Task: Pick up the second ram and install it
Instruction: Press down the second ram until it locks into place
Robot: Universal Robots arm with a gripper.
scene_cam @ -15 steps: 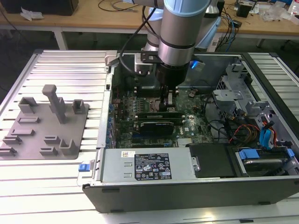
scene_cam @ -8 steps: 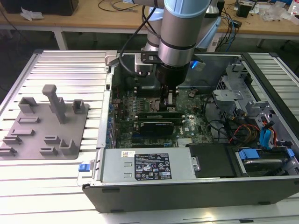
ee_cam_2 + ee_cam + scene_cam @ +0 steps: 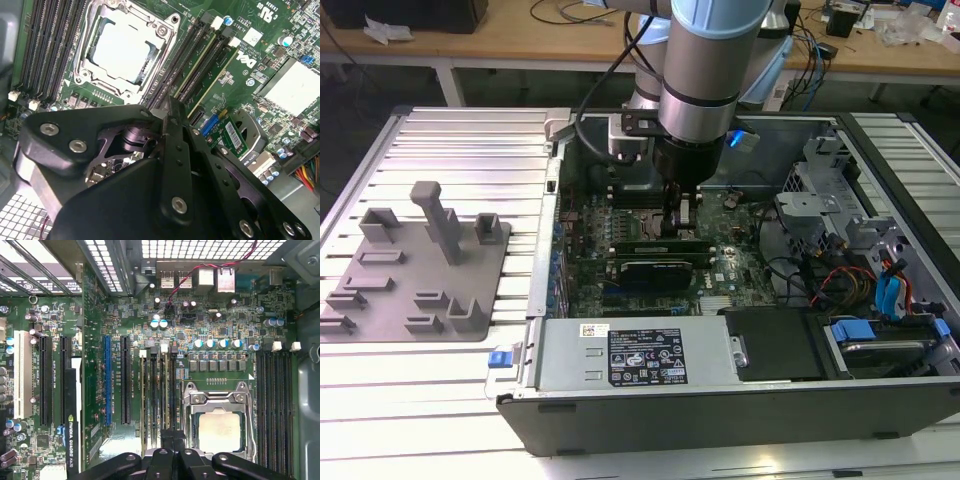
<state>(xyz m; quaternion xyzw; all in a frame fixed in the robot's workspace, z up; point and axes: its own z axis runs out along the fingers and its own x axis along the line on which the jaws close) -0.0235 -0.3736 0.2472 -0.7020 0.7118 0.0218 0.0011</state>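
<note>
The black two-finger gripper [image 3: 678, 212] is lowered inside the open grey computer case [image 3: 720, 395], directly over the memory slots beside the square silver processor socket [image 3: 218, 426]. Its fingers [image 3: 172, 132] are pressed together. The second ram, a thin green circuit-board stick [image 3: 207, 67], stands seated in a black slot [image 3: 150, 400] by the socket, just below the fingertips

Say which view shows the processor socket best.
The first wrist view: the processor socket lies square-on, its silver processor plain. The second wrist view shows it slanted, washed by glare. In the exterior view the arm hides it.
</note>
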